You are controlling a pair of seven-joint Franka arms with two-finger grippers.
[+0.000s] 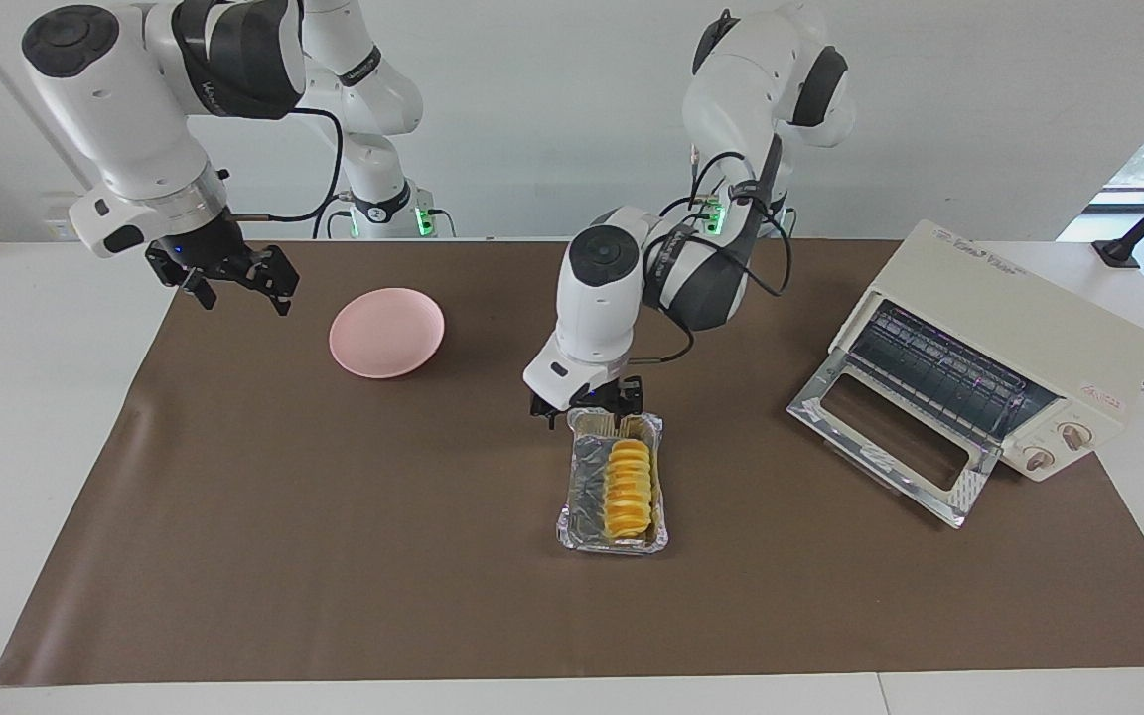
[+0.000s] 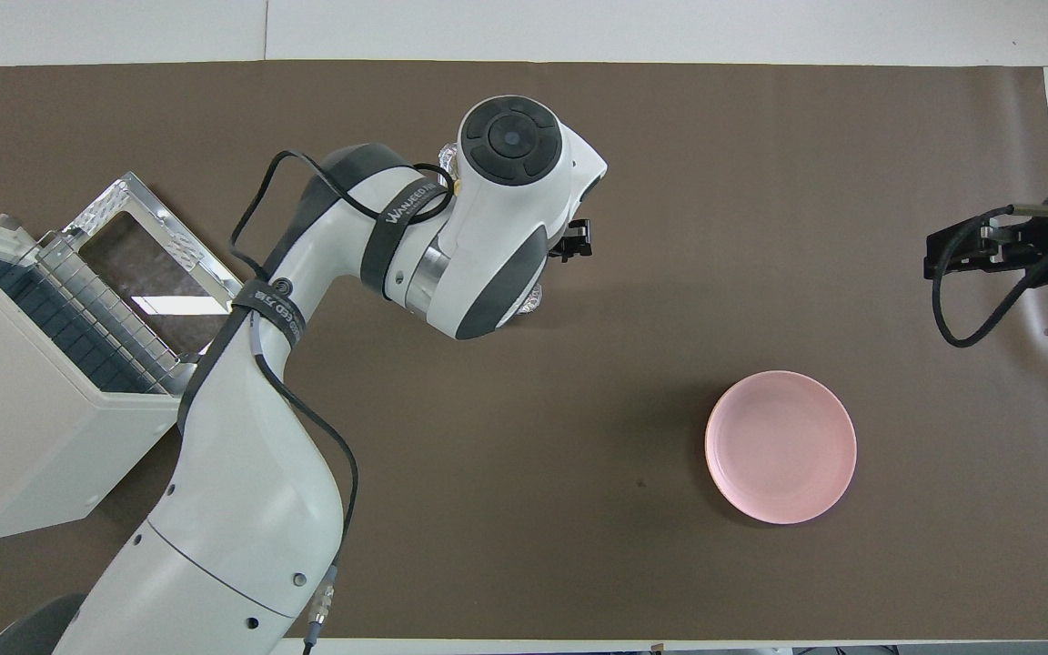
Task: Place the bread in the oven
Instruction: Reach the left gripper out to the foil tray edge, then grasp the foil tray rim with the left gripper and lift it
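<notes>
Mat [image 1: 334,556] brown on white table [image 1: 26,397] | wall white | left jaws unclear | right jaws apart

Crinkled shiny foil tray [image 1: 582,487], matt brown mat [image 1: 334,516]

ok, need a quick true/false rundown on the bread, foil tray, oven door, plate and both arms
1. The bread lies in the foil tray. True.
2. The oven door is shut. False: it hangs open, rack showing.
3. The left gripper is at the tray's end nearer the robots. True.
4. The pink plate holds the bread. False: it holds nothing.
5. The right gripper grips the plate. False: it waits in the air toward the right arm's end of the table.
</notes>
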